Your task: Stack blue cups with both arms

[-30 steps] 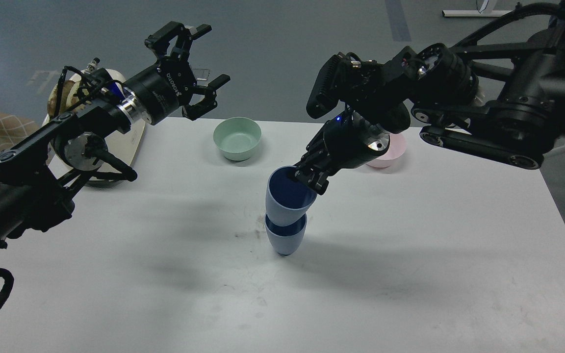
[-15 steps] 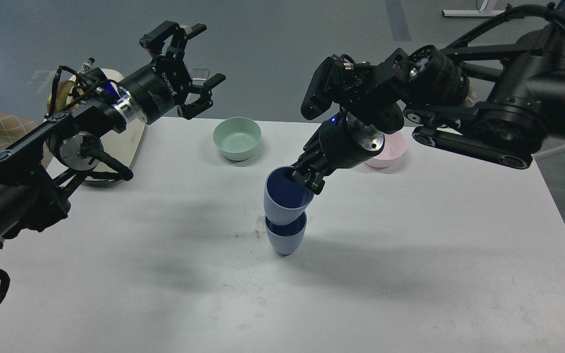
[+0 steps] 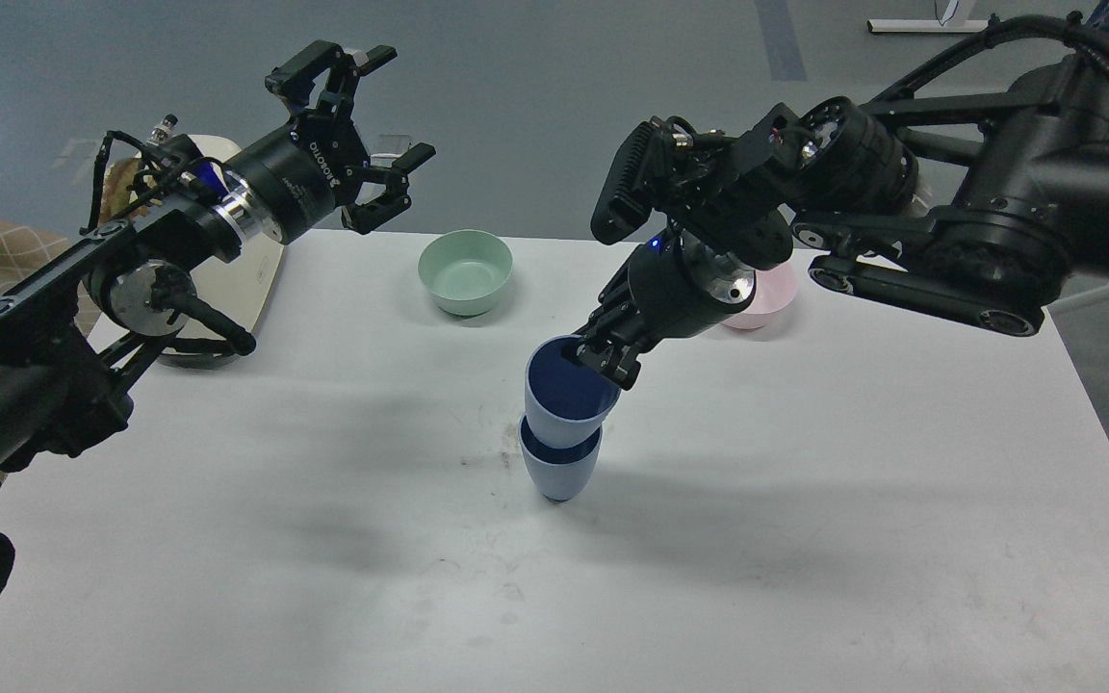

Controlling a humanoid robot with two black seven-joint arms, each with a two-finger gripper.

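Two light-blue cups stand near the middle of the white table (image 3: 805, 539). The lower cup (image 3: 559, 474) stands upright on the table. The upper cup (image 3: 564, 397) sits partly inside it, tilted a little. My right gripper (image 3: 603, 362) is shut on the right rim of the upper cup. My left gripper (image 3: 372, 125) is open and empty, raised high above the table's far left edge, well away from the cups.
A green bowl (image 3: 466, 270) stands at the back centre of the table. A pink bowl (image 3: 766, 298) is at the back right, partly hidden by my right arm. A cream-coloured object (image 3: 246, 279) lies at the far left edge.
The upper cup has sunk a little deeper into the lower cup, with my right gripper lowering. My left gripper has moved slightly to the left.
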